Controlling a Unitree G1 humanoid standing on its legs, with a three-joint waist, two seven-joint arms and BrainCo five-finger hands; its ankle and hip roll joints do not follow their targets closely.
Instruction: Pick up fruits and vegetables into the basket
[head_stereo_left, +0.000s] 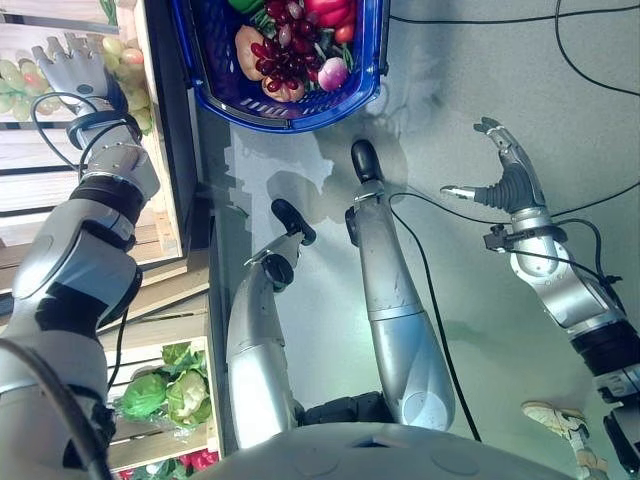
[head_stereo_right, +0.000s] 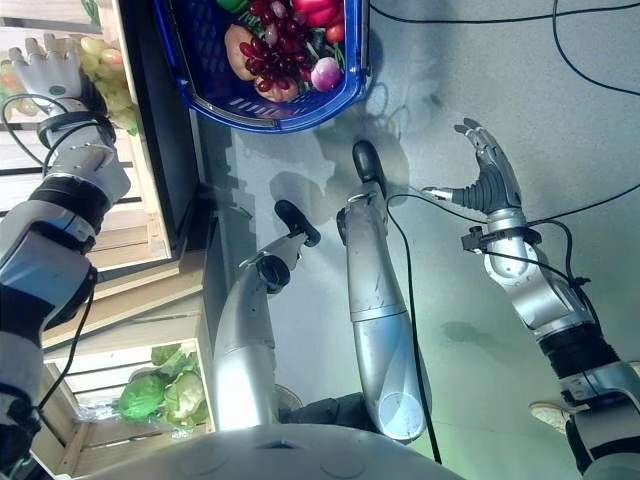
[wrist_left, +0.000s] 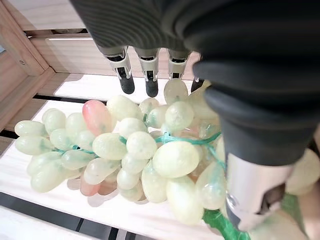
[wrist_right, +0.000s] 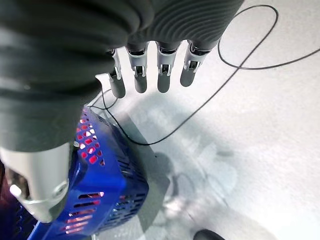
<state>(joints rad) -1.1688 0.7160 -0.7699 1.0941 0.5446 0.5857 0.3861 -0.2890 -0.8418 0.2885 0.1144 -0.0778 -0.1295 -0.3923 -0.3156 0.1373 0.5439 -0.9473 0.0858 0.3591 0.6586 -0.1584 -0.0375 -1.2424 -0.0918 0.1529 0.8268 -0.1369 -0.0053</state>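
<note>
A bunch of pale green grapes (wrist_left: 135, 150) lies on a wooden shelf at 10 o'clock. The blue basket (head_stereo_left: 365, 75) at 12 o'clock holds dark red grapes (head_stereo_left: 283, 55) and other produce.

Glossy, waxy green grapes (wrist_left: 135, 150), pale matt wooden crate (wrist_left: 45, 20), blue perforated plastic basket (wrist_right: 107, 195)

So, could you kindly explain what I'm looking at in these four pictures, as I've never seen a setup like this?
It is a two-armed walking robot gathering produce. Two pictures come from cameras on its head, looking down; the other two sit on its wrists. Its left hand reaches into a wooden crate with straight fingers over a bunch of green grapes, not gripping them yet. Its right hand hangs open over the floor, holding nothing. A blue basket on the floor already holds red grapes and other produce. Cabbages lie in a lower crate.
</note>
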